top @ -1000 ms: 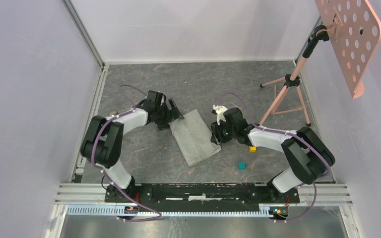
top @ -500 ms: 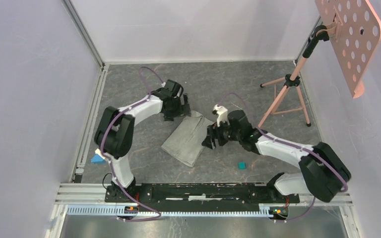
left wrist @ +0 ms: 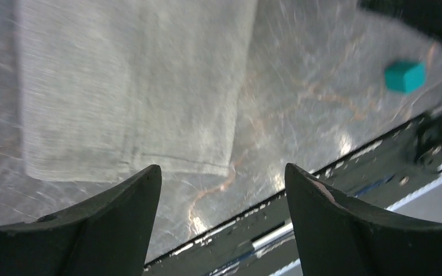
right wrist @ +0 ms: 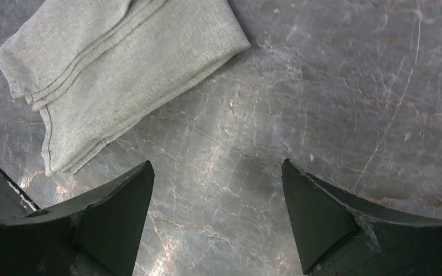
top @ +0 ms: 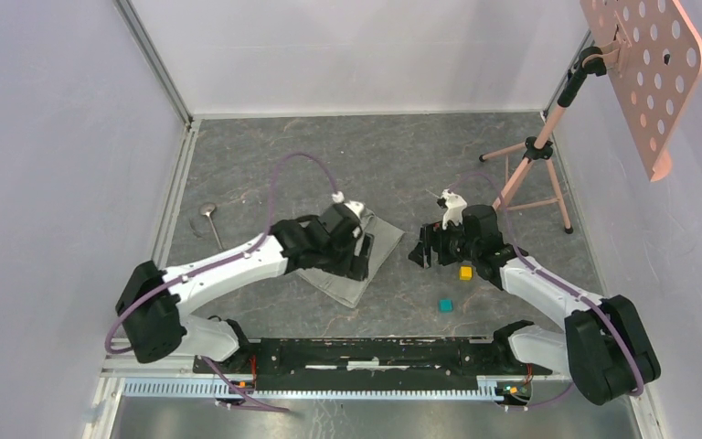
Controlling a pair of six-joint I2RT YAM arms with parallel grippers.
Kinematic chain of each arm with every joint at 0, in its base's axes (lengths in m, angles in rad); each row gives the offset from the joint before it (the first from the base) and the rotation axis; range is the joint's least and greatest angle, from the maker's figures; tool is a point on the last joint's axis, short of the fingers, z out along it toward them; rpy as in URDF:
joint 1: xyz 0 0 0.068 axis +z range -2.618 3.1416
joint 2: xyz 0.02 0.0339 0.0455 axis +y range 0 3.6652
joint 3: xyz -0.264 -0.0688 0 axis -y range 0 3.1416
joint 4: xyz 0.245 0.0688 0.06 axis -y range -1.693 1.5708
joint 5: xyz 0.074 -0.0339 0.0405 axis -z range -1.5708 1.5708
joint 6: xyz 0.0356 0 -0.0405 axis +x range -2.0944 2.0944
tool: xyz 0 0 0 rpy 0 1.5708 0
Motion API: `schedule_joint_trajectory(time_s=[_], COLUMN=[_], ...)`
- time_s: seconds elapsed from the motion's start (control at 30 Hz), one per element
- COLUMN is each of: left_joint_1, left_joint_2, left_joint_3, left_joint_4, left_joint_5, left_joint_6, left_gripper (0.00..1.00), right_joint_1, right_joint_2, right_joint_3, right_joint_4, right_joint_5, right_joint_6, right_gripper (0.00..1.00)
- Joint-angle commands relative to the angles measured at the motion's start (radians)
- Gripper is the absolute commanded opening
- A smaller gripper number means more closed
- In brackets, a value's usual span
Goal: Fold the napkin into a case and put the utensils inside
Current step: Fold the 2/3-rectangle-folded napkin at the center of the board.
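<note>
L grip [left wrist: 221, 172], R grip [right wrist: 216, 167] — jaws wide

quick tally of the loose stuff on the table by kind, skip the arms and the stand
napkin: 1
spoon: 1
cubes: 2, a yellow cube and a teal cube
total: 4 that can be made out

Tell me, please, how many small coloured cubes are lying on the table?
2. A small yellow cube lies right of the grey-green cloth napkin; a small teal cube sits just nearer the arm bases. Others may be hidden under the arms.
</note>
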Motion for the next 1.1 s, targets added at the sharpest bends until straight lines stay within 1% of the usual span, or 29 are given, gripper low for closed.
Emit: schedule_joint_trajectory(time_s=[0.0, 0.1, 0.17, 0.33, 0.4, 0.6, 0.7, 0.9, 1.07], left_joint_1=[-0.128, -0.194, -0.231, -0.268, -0.27, -0.27, -0.27, -0.261, -0.245], left_joint_2=[0.106, 0.218, 0.294, 0.433, 0.447, 0.455, 0.481, 0.514, 0.536], left_joint_3=[0.048, 0.095, 0.14, 0.226, 0.234, 0.241, 0.254, 0.252, 0.224], left_joint_4=[-0.111, -0.112, -0.127, -0.194, -0.201, -0.199, -0.192, -0.169, -0.134], left_joint_5=[-0.061, -0.081, -0.103, -0.194, -0.211, -0.256, -0.251, -0.257, -0.223], left_joint_6=[0.002, -0.017, -0.025, -0.06, -0.074, -0.093, -0.087, -0.08, -0.075], left_gripper=[0.81, 0.76, 0.75, 0.71, 0.68, 0.68, 0.66, 0.59, 0.56], right_joint_1=[-0.045, -0.073, -0.083, -0.09, -0.09, -0.09, -0.09, -0.09, -0.09], right_joint_2=[-0.016, -0.025, -0.034, -0.069, -0.076, -0.065, -0.053, -0.047, -0.042], right_joint_3=[-0.018, -0.024, -0.027, -0.048, -0.059, -0.067, -0.063, -0.064, -0.072], right_joint_4=[0.039, 0.028, 0.016, 0.012, 0.014, 0.021, 0.029, 0.022, 0.024], right_joint_5=[-0.06, -0.073, -0.079, -0.082, -0.082, -0.087, -0.102, -0.101, -0.107], right_joint_6=[0.011, 0.007, 0.002, 0.01, 0.015, 0.01, 0.015, 0.009, 0.009], right_gripper=[0.88, 0.88, 0.88, 0.88, 0.88, 0.88, 0.88, 0.88, 0.88])
